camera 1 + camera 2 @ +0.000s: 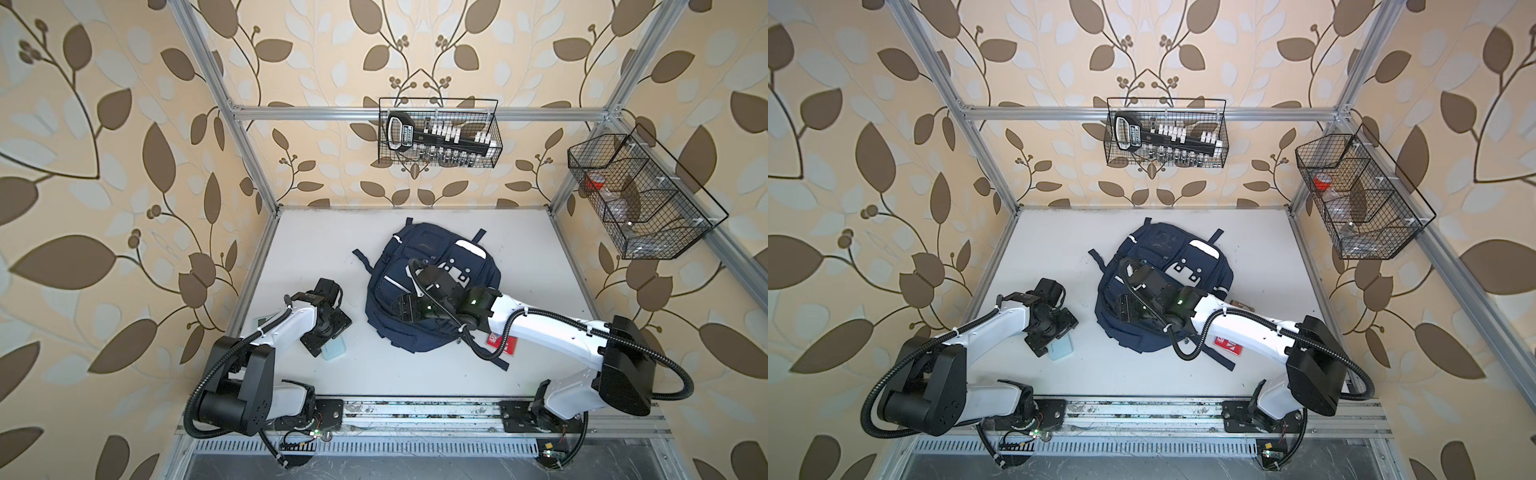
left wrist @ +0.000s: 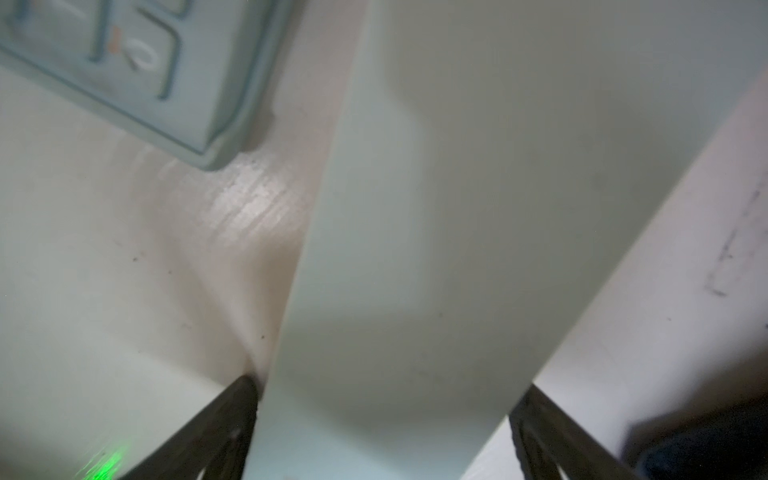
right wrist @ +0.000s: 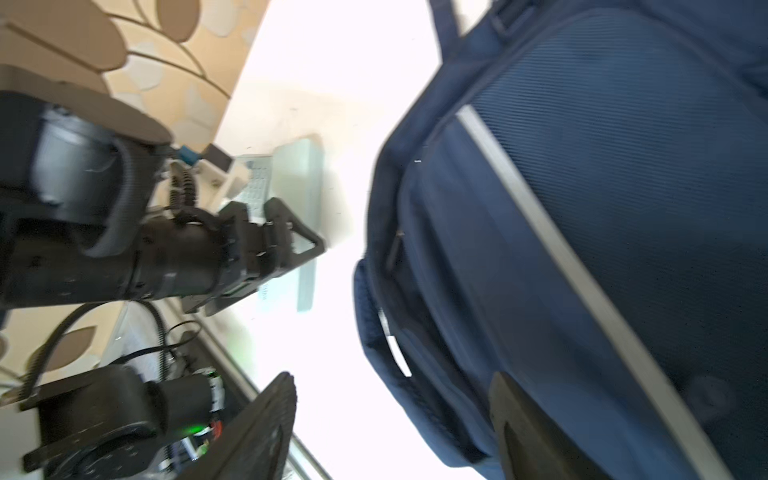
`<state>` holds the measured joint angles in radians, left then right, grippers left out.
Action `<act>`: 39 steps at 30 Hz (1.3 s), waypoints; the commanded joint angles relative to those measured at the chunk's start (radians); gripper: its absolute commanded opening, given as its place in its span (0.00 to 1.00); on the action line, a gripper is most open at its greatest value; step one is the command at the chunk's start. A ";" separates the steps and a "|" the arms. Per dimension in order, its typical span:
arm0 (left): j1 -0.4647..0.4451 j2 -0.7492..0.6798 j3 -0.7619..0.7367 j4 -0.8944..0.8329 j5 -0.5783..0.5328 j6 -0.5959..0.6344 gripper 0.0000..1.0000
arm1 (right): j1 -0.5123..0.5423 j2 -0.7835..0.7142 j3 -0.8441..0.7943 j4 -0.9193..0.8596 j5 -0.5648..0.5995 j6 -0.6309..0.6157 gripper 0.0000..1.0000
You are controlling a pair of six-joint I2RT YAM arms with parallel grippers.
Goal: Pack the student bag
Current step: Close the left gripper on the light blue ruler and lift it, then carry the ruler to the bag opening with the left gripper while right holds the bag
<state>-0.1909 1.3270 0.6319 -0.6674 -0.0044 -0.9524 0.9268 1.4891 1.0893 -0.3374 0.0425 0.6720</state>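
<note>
The student bag (image 1: 419,253) (image 1: 1154,255), a navy backpack with white stripes, lies flat mid-table. My right gripper (image 1: 406,309) (image 1: 1126,309) hovers open over its near left side. In the right wrist view the right gripper (image 3: 395,415) holds nothing, with one finger above the bag (image 3: 623,208) and the other above the table. My left gripper (image 1: 328,334) (image 1: 1054,334) is down at the table's left. It is open, its fingers (image 2: 237,411) standing on either side of a flat pale-blue case (image 2: 415,208) (image 1: 336,353) that lies on the table.
A second pale-blue item with raised lines (image 2: 124,62) lies close beside the case. A red packet (image 1: 500,343) sits under the right arm. Wire baskets hang on the back wall (image 1: 438,133) and the right wall (image 1: 636,195). Bag straps (image 1: 496,361) trail toward the front.
</note>
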 commanded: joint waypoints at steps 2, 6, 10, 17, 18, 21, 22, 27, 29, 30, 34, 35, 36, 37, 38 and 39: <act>-0.013 0.043 0.003 -0.004 -0.065 0.012 0.81 | 0.016 0.026 0.009 -0.158 0.194 -0.113 0.74; -0.022 0.045 0.017 0.001 -0.072 0.047 0.50 | 0.012 0.121 0.062 -0.291 0.461 -0.183 0.70; -0.036 0.054 0.040 -0.004 -0.074 0.075 0.39 | 0.020 0.166 0.063 -0.251 0.425 -0.298 0.69; -0.073 0.046 0.082 -0.029 -0.098 0.131 0.34 | 0.033 0.235 0.082 -0.240 0.405 -0.365 0.64; -0.079 0.039 0.088 -0.037 -0.106 0.139 0.29 | 0.034 0.239 0.093 -0.251 0.420 -0.363 0.64; -0.101 0.003 0.123 -0.074 -0.132 0.164 0.19 | 0.044 0.215 0.132 -0.286 0.412 -0.348 0.64; -0.106 -0.013 0.133 -0.086 -0.142 0.172 0.15 | 0.055 0.199 0.142 -0.294 0.412 -0.343 0.65; -0.126 -0.087 0.187 -0.140 -0.148 0.205 0.06 | 0.075 0.155 0.136 -0.273 0.294 -0.347 0.68; -0.140 -0.117 0.207 -0.151 -0.129 0.221 0.05 | 0.073 0.184 0.123 -0.270 0.296 -0.354 0.69; -0.147 -0.127 0.218 -0.158 -0.122 0.229 0.05 | 0.071 0.203 0.120 -0.268 0.305 -0.353 0.69; -0.185 -0.165 0.260 -0.204 -0.131 0.244 0.02 | 0.029 0.252 0.111 -0.254 0.335 -0.326 0.68; -0.193 -0.177 0.266 -0.211 -0.130 0.248 0.00 | 0.020 0.252 0.098 -0.232 0.327 -0.324 0.67; -0.199 -0.189 0.268 -0.212 -0.125 0.254 0.00 | 0.012 0.253 0.090 -0.215 0.328 -0.320 0.66; -0.207 -0.203 0.270 -0.213 -0.122 0.260 0.00 | 0.008 0.259 0.086 -0.205 0.336 -0.315 0.64; -0.214 -0.216 0.272 -0.212 -0.117 0.264 0.00 | 0.003 0.268 0.083 -0.201 0.342 -0.315 0.61; -0.221 -0.227 0.274 -0.210 -0.113 0.271 0.00 | -0.001 0.277 0.083 -0.201 0.354 -0.312 0.58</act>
<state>-0.3954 1.1477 0.8680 -0.8383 -0.1051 -0.7174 0.9409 1.7397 1.1938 -0.5579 0.3588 0.3412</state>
